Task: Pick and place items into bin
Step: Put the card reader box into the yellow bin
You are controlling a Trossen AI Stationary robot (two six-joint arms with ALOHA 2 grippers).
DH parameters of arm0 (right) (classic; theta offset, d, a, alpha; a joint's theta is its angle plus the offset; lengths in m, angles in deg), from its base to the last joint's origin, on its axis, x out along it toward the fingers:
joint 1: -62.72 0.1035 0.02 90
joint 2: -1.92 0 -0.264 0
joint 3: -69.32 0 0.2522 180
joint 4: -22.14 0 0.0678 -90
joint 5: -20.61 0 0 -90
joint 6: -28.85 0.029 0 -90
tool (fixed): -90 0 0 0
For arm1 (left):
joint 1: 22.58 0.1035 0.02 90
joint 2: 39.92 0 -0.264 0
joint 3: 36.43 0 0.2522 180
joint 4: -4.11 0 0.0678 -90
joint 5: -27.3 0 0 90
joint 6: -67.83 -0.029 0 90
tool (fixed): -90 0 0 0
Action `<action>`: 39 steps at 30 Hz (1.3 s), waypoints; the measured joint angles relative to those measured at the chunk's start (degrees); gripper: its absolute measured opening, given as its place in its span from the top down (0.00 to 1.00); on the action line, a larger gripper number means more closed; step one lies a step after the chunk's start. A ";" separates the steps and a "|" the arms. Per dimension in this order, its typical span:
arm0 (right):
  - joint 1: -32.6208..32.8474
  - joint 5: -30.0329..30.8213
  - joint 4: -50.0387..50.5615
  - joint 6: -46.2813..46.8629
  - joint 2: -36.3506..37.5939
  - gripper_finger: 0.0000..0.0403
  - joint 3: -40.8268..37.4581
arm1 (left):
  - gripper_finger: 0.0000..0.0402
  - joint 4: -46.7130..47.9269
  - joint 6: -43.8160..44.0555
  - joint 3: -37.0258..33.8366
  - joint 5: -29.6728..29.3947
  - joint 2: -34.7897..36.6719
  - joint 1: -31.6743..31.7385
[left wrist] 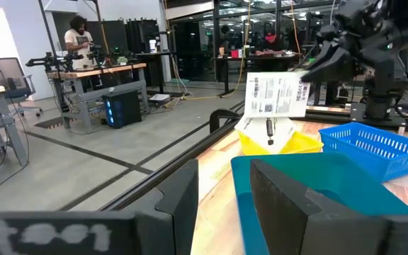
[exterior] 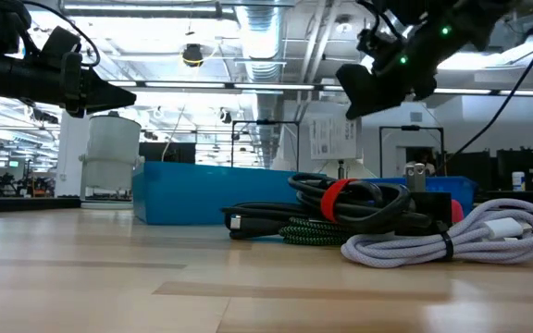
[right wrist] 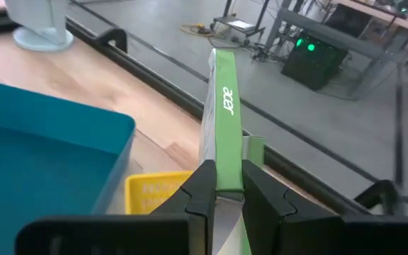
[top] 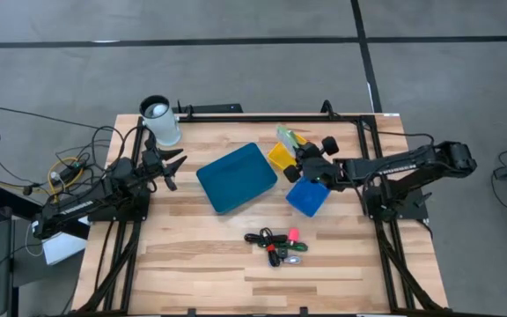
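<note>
Wooden table [top: 192,255] carrying a teal bin [top: 236,177] mid-table, a blue basket [top: 307,196] and a yellow bin [top: 282,156] toward the right edge. Right gripper [right wrist: 224,185] above the yellow bin, jaws clamped on the white-and-green packet [right wrist: 222,120]; left gripper [left wrist: 225,195] near the far-left corner, jaws apart, holding nothing. Cables and small items [top: 275,244] bunched near the front edge.

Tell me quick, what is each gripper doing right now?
Left gripper: open, holding nothing, beside the teal bin.
Right gripper: closed on the white and green packet, above the yellow bin.
</note>
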 joint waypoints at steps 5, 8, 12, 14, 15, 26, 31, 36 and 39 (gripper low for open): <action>-0.89 -2.47 -6.16 -0.11 0.00 0.89 -3.75 | 0.70 0.00 0.00 0.01 0.00 0.02 -0.01; -1.24 -2.46 -8.43 -0.10 0.00 0.89 -5.65 | 0.70 0.00 0.01 -0.01 0.00 0.02 -0.01; -1.46 -2.80 -10.15 -0.09 0.00 0.89 -7.39 | 0.70 0.00 0.00 -0.01 0.00 0.02 0.00; -1.46 -3.64 -11.86 -0.11 0.00 0.89 -8.67 | 0.70 0.00 0.00 -0.01 0.00 0.02 0.00; -1.46 -3.94 -12.95 -0.09 0.00 0.89 -9.28 | 0.70 0.00 0.00 -0.01 0.00 0.02 -0.01; -1.57 -4.94 -14.76 -0.27 0.00 0.89 -11.33 | 0.70 0.00 0.00 0.01 0.00 0.02 0.00; -1.73 -5.47 -14.76 -0.52 0.00 0.89 -11.33 | 0.70 0.00 0.00 0.00 0.00 0.02 -0.01; -1.73 -5.50 -14.76 -0.59 0.00 0.89 -11.33 | 0.70 0.00 0.00 -0.01 0.00 0.02 0.01; -1.73 -5.50 -14.76 -0.63 0.00 0.89 -11.33 | 0.70 0.00 0.00 0.00 0.00 0.01 0.00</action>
